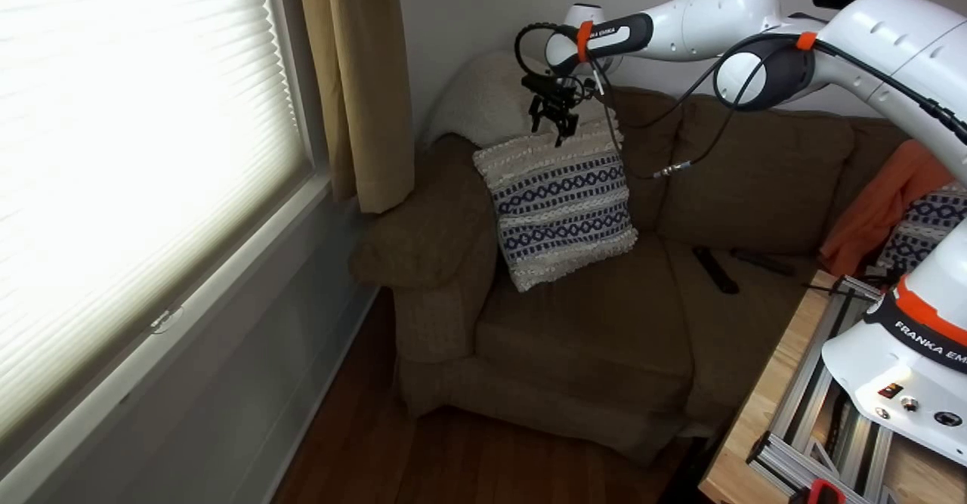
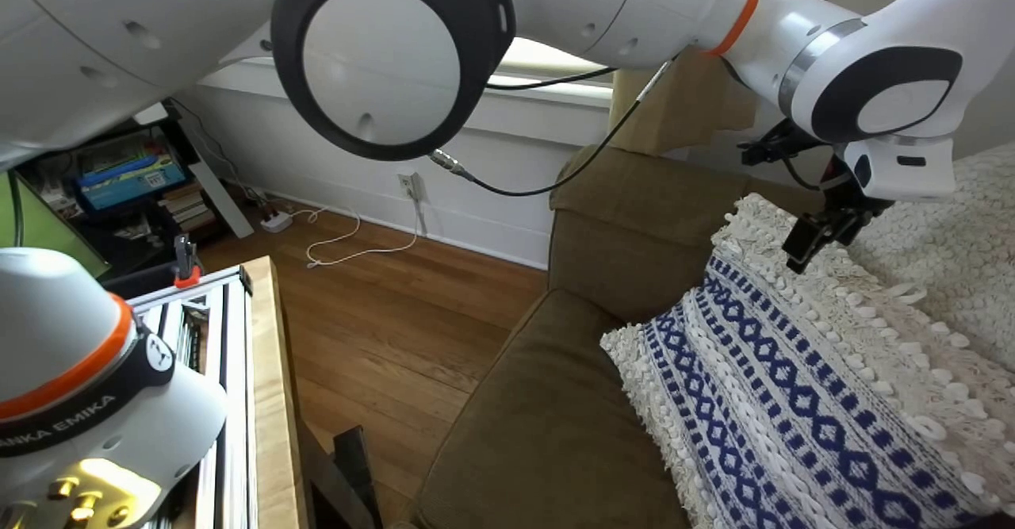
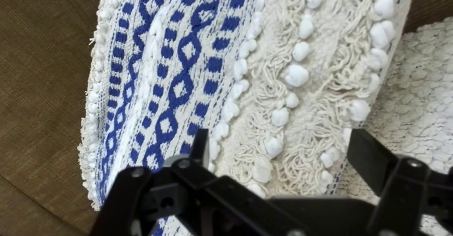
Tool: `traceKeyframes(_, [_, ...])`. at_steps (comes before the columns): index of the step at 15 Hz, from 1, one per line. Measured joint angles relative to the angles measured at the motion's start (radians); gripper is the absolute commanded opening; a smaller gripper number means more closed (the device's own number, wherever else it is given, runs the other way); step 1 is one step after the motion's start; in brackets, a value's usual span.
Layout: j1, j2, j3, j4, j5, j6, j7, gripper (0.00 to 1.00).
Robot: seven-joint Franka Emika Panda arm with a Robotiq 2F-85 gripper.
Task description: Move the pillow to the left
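The pillow is white with navy geometric bands on its lower half and shaggy white rows on its upper part. It leans in the corner of the couch by the armrest in both exterior views (image 1: 563, 205) (image 2: 781, 386). It also fills much of the wrist view (image 3: 187, 69). My gripper hangs at the pillow's upper part in both exterior views (image 1: 548, 134) (image 2: 818, 245). In the wrist view the gripper (image 3: 277, 138) is open, its fingers wide apart on either side of the shaggy part. Nothing is gripped. Whether the fingertips touch the fabric I cannot tell.
A plain whitish pillow (image 1: 483, 100) stands behind the patterned one. The brown couch (image 1: 582, 323) has an armrest (image 1: 423, 239) near the curtain (image 1: 370, 88). Dark remotes (image 1: 714, 270), an orange cloth (image 1: 880, 202) and another patterned pillow (image 1: 925, 224) lie toward the robot's table (image 1: 763, 391).
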Motion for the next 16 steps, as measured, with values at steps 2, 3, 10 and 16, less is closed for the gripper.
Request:
traceKeyframes(2, [0.004, 0.001, -0.007, 0.0, -0.01, 0.006, 0.0, 1.0])
traceKeyframes(3, [0.01, 0.006, -0.02, 0.0, -0.019, 0.027, 0.007, 1.0])
traceKeyframes(10, [0.035, 0.123, -0.108, 0.013, -0.058, 0.34, 0.093, 1.0])
traceKeyframes(16, [0.055, 0.158, -0.165, 0.032, -0.058, 0.308, 0.218, 0.42])
